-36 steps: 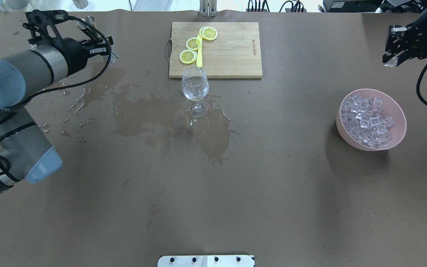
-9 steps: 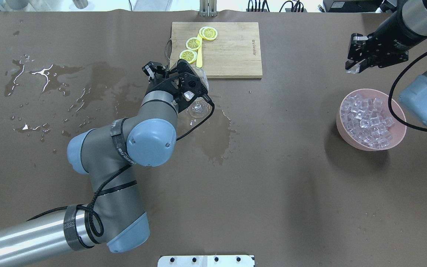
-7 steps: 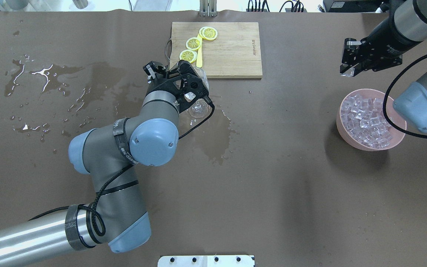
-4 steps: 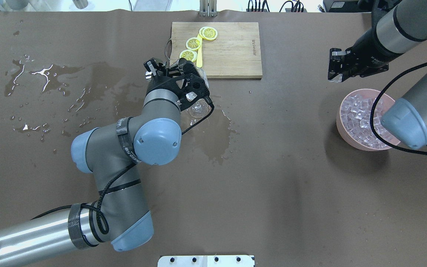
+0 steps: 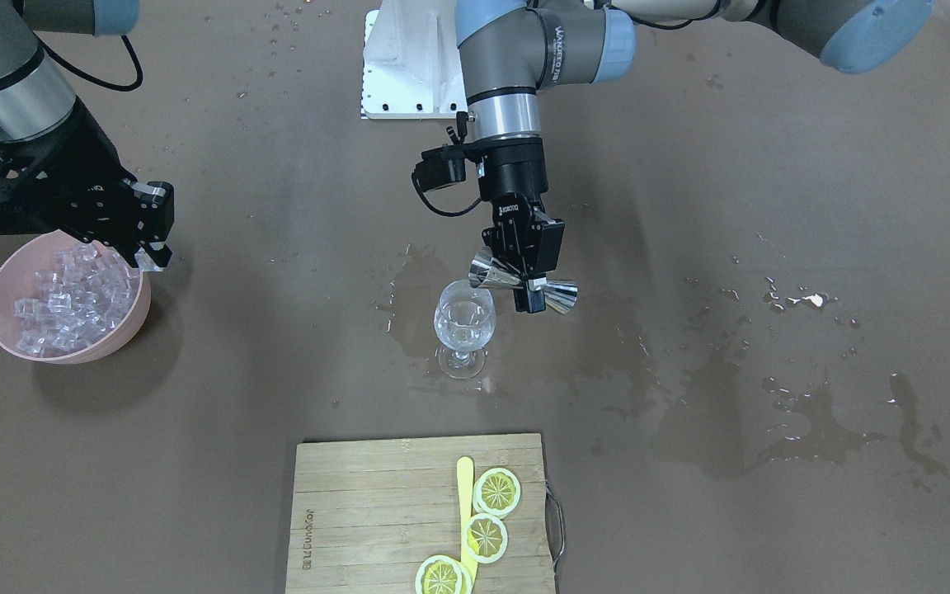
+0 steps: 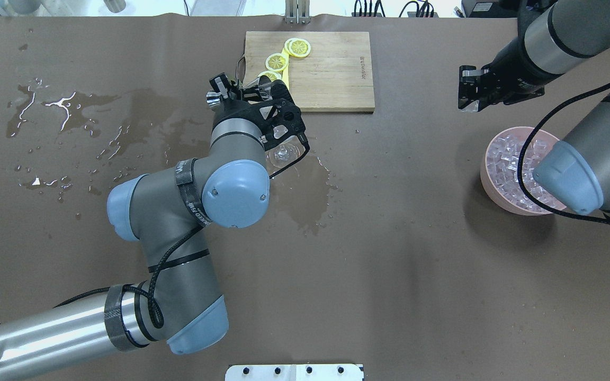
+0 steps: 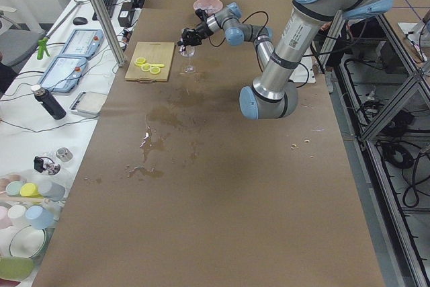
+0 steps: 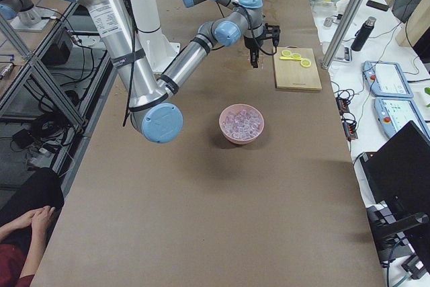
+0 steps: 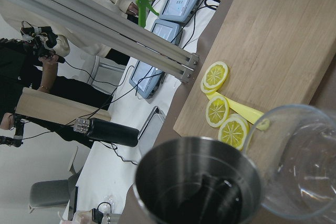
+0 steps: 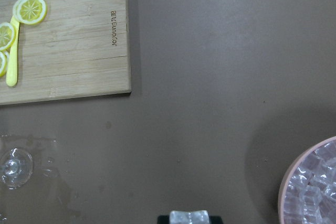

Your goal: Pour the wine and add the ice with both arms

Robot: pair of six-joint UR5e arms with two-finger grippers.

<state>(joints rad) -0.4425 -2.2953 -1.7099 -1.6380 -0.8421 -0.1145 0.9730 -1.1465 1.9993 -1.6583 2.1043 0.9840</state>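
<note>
My left gripper (image 5: 529,280) is shut on a steel jigger (image 5: 524,286), held tipped on its side just above the rim of the wine glass (image 5: 464,326). In the overhead view the gripper (image 6: 262,106) hides the glass bowl; only the foot (image 6: 283,153) shows. The left wrist view looks into the jigger cup (image 9: 198,184) next to the glass rim (image 9: 307,166). A little clear wine (image 5: 463,332) sits in the glass. My right gripper (image 6: 468,103) is shut on one ice cube (image 10: 189,217), left of and beyond the pink bowl of ice (image 6: 511,159).
A wooden cutting board (image 6: 331,69) with lemon slices (image 6: 277,62) and a yellow stick lies just beyond the glass. Wet patches and puddles (image 6: 61,106) spread over the brown table from the glass to the far left. The white arm base (image 5: 409,66) is at the robot's edge.
My left arm carried the jigger from the far left to the glass and has tipped it further. My right gripper moved left with the ice cube.
</note>
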